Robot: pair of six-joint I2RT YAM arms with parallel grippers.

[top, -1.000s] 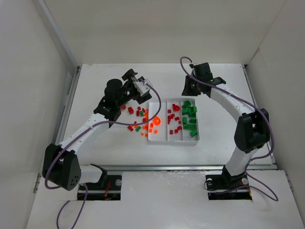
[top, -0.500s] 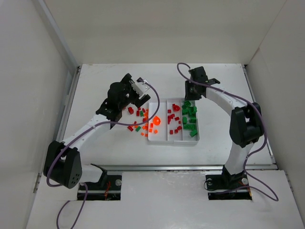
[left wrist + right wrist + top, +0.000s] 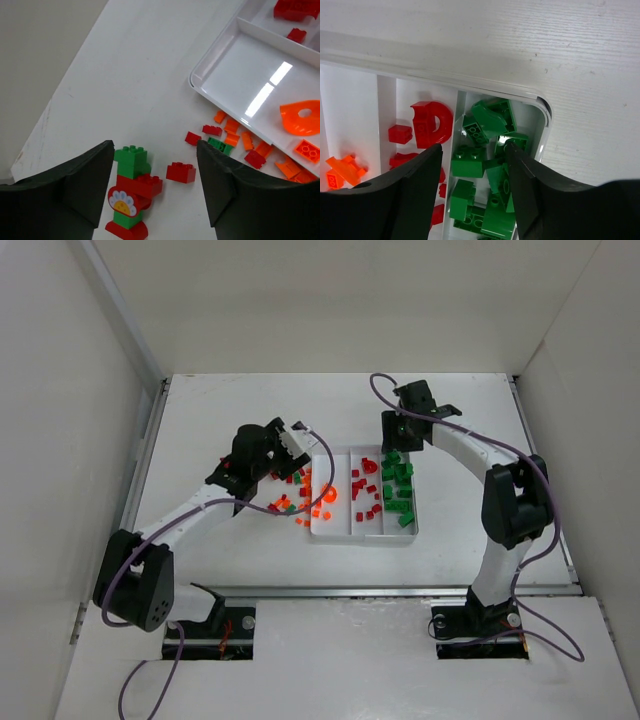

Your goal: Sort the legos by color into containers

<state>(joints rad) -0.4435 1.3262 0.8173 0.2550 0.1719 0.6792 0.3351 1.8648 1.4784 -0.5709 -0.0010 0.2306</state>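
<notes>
Over the table (image 3: 460,560), both end effectors sit part-open, gripping nothing.
Left end effector (image 3: 155,172) flanks a green-red lego stack (image 3: 131,195) near the tray (image 3: 235,75); right end effector (image 3: 472,162) hovers above green legos (image 3: 492,117) in its rightmost compartment.

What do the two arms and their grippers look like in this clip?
Both arms are alike: the left arm and right arm have white links between bulky black joints, each with a purple cable looping along it. The left gripper and right gripper have broad, dark, matte fingers. No markings show.
</notes>
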